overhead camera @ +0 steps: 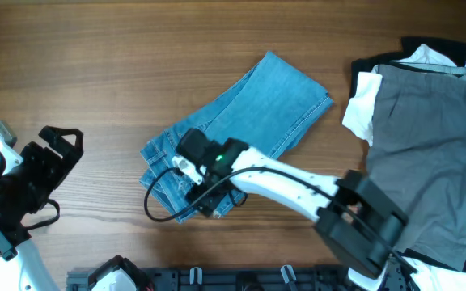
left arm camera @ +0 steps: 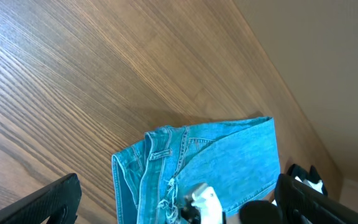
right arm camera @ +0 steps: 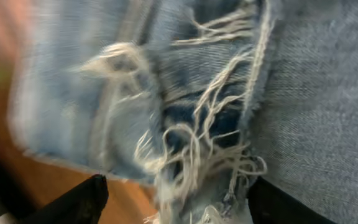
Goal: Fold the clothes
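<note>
Folded jeans (overhead camera: 273,105) lie mid-table (overhead camera: 95,48), bare wood to their left. The right gripper (overhead camera: 209,198) stands parted over the frayed hem (right arm camera: 210,124), pinching nothing; the left gripper (overhead camera: 59,153) gapes empty.

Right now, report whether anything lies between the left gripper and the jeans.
Nothing visible does. Only bare table lies between the left gripper and the folded jeans. The right gripper sits over the jeans' end facing it, at the frayed hems, so that end is occupied.
</note>
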You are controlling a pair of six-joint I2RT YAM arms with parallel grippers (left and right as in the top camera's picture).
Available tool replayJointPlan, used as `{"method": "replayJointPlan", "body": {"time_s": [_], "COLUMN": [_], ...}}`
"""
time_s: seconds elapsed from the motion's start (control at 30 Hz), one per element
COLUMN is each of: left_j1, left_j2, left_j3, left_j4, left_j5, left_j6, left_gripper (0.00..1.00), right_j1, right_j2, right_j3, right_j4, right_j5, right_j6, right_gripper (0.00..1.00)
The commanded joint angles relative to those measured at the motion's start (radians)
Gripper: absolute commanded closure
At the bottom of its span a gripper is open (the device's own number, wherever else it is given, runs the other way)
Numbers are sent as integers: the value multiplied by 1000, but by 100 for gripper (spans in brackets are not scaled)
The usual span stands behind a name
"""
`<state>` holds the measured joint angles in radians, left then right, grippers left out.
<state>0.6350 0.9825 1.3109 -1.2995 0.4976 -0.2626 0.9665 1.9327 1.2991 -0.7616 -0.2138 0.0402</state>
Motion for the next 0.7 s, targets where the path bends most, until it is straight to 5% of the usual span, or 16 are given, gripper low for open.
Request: {"method": "replayJointPlan", "body": {"time_s": [0.0,0.07,0.13,0.3,0.33,0.47,0.67], "left_j1": [-5,-5,-5,-5,-5,-5,-5], "left_j2": [-1,-1,-1,-1,-1,-1,-1], "left_j3": [11,11,11,11,11,11,11], "left_j4": [1,0,0,0,1,0,0], "left_j5": [-2,-2,-2,-2,-2,-2,-2], "left_j6": [20,20,20,20,20,20,20], "left_gripper": [0,0,0,0,0,0,0], "right_j1": [-16,-31,-44,-70,-76,-84,-101], "right_j2": [6,7,7,6,6,3,-89], "right_j3": [4,4,4,4,4,5,31], "right_j4": [17,31,51,67,69,68,64], "right_j5": [155,166,165,162,162,150,242], "right_j6": [165,195,197,117,117,114,94], "right_gripper": [29,34,49,45,50,95,96]}}
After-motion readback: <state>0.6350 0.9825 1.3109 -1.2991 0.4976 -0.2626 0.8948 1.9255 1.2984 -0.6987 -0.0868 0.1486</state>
